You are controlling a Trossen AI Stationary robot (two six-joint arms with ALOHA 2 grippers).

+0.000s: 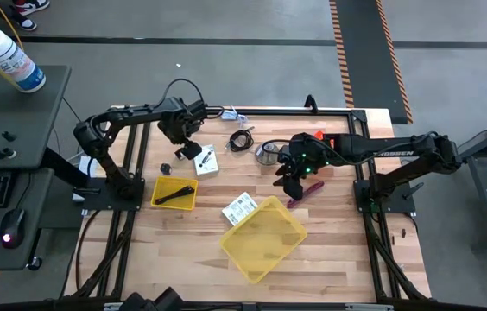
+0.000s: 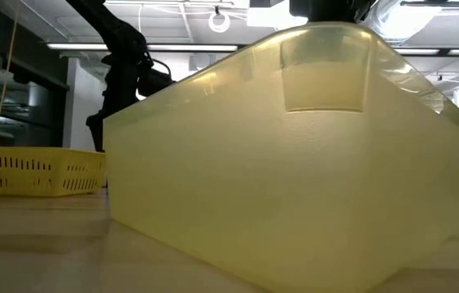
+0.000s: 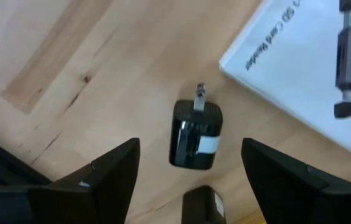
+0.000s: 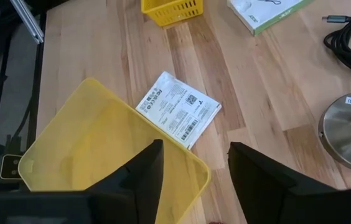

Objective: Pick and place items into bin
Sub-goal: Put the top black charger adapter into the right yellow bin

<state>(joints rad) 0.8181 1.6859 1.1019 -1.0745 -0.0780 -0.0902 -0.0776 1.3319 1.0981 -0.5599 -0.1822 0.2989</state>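
Observation:
My left gripper (image 1: 185,138) (image 3: 191,144) is open and hovers over a small black block with a metal prong (image 3: 195,134), which lies flat on the wood between the finger lines. Beside it lie the white card with a black mark (image 3: 300,68) (image 1: 206,161) and a black clip (image 1: 166,168). My right gripper (image 1: 292,179) (image 4: 195,146) is open above the table near the purple stick (image 1: 306,190). The yellow bin (image 1: 263,238) (image 4: 101,155) lies in front of it, the white label card (image 1: 239,207) (image 4: 178,112) at its rim. The coiled black cable (image 1: 242,140) lies farther back.
A small yellow basket (image 1: 174,192) (image 2: 34,171) holds a black item near the left arm. The silver cone piece (image 1: 269,154) (image 4: 350,130) stands between the two grippers. In the low view the bin (image 2: 295,163) fills most of the picture. Bare wood lies along the near edge.

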